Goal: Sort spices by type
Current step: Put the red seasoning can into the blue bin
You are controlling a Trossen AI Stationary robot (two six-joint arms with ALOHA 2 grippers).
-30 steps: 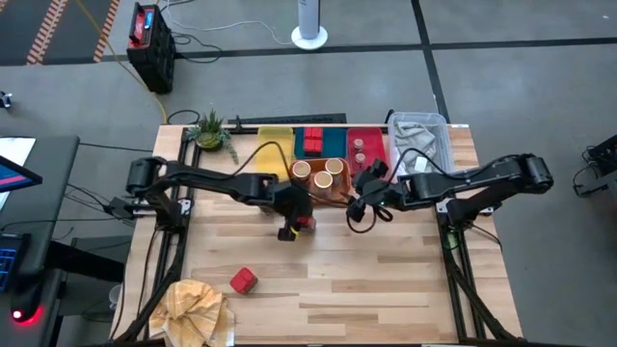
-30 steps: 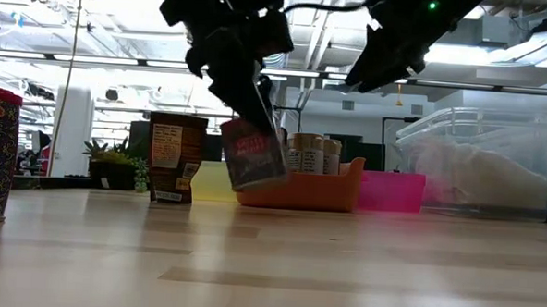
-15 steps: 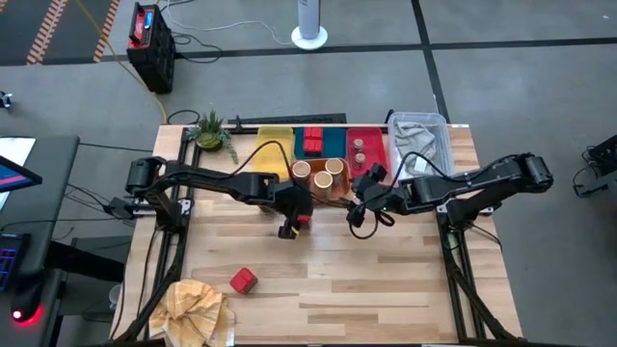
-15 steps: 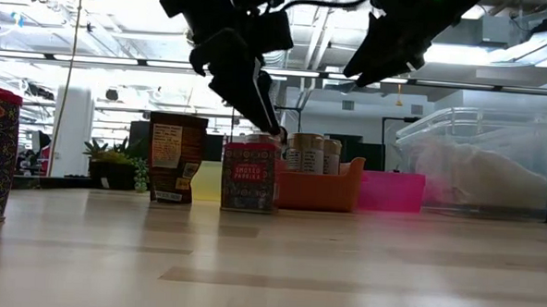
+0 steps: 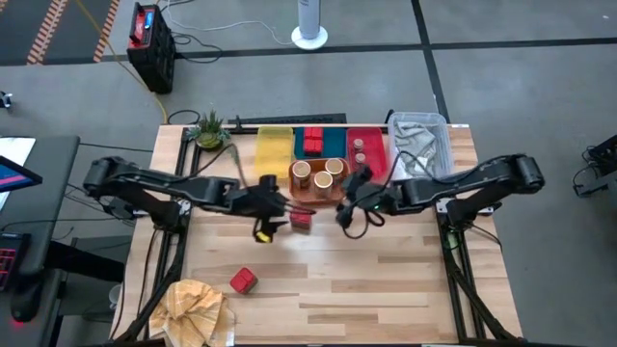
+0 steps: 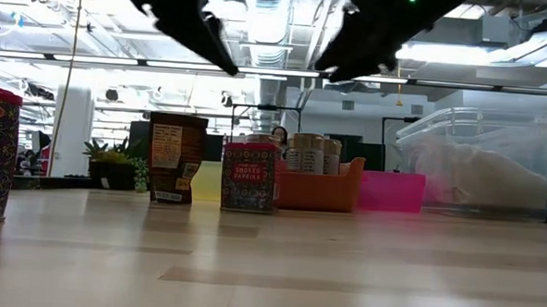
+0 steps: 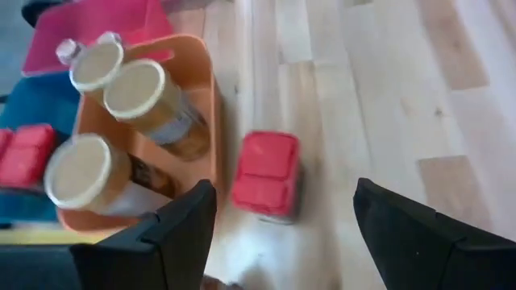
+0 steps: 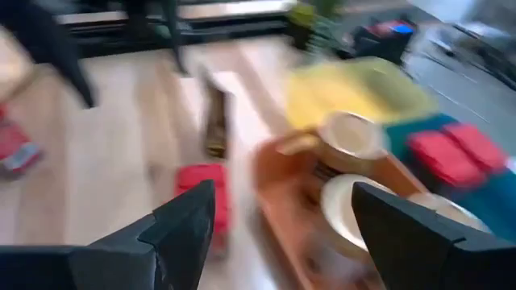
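Observation:
A red boxy tin (image 5: 301, 220) (image 7: 266, 173) stands upright on its base on the table, just in front of the orange tray (image 5: 337, 195), which holds three tan round jars (image 5: 318, 175). My left gripper (image 5: 280, 210) (image 7: 282, 242) hangs open above and to the left of this tin, touching nothing. My right gripper (image 5: 342, 207) (image 8: 282, 242) is open and empty on the tin's right, over the orange tray's near corner. Two red tins (image 5: 311, 143) lie in the blue tray and tiny shakers (image 5: 359, 149) in the red tray. A dark brown box (image 6: 176, 158) stands left of the tin.
Another red tin (image 5: 243, 280) sits near the table's front left, beside a crumpled tan cloth (image 5: 198, 308). A yellow tray (image 5: 275, 145) and a small plant (image 5: 210, 130) are at the back left. A clear bin (image 5: 421, 140) with grey cloth stands at the back right.
My left gripper set the tilted red tin down upright in front of the orange tray, opened, let go, then drew back up and toward the table's left edge. My right gripper has moved a little toward the table's left, over the tray's corner, still open.

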